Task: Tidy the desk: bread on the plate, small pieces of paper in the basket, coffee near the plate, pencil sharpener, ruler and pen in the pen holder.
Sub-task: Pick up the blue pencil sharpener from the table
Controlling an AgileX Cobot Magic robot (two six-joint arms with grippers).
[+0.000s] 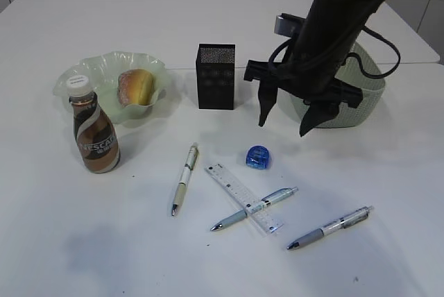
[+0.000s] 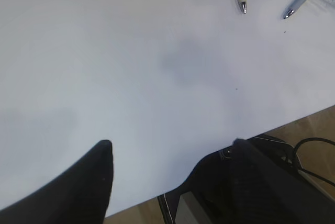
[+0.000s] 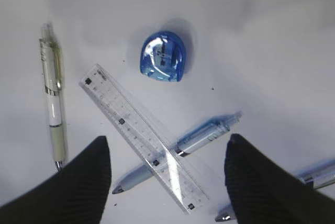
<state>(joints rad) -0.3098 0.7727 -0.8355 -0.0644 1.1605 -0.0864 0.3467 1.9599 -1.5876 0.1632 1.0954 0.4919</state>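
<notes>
- Over the middle of the white surface [image 1: 62, 241], above the scattered stationery: right claw [image 1: 286, 122] hung with fingers spread wide, gripping nothing.
- Near the front edge of the surface: left claw [image 2: 172, 153] pointed at bare white, apparently parted and empty.
- Just below the right claw: blue pencil sharpener [image 3: 163, 56], lying alone, clear of the ruler [image 3: 142, 133]. Judged small, light, hard and smooth; likely to skid, so best pinched across its two flatter sides.
- Across the ruler: blue pen [image 3: 180, 149], passing under it, the two touching. Ruler judged thin, stiff, flat against the surface and awkward to lift; an edge grip at the free end seemed wiser.
- Left of the ruler: white-and-green pen [image 1: 184, 178], apart from the rest. Right and nearer: a grey pen [image 1: 331, 227]. All judged light, prone to rolling; mid-barrel hold favoured.
- Far centre: black pen holder [image 1: 216, 75], upright.
- Far left: bread [image 1: 135, 87] already on the green plate [image 1: 104, 64], coffee bottle [image 1: 95, 134] standing just beside it.
- Behind the right arm: pale basket [image 1: 371, 96], partly hidden; no paper scraps made out.
- Beyond the surface: pale wall panels only.
</notes>
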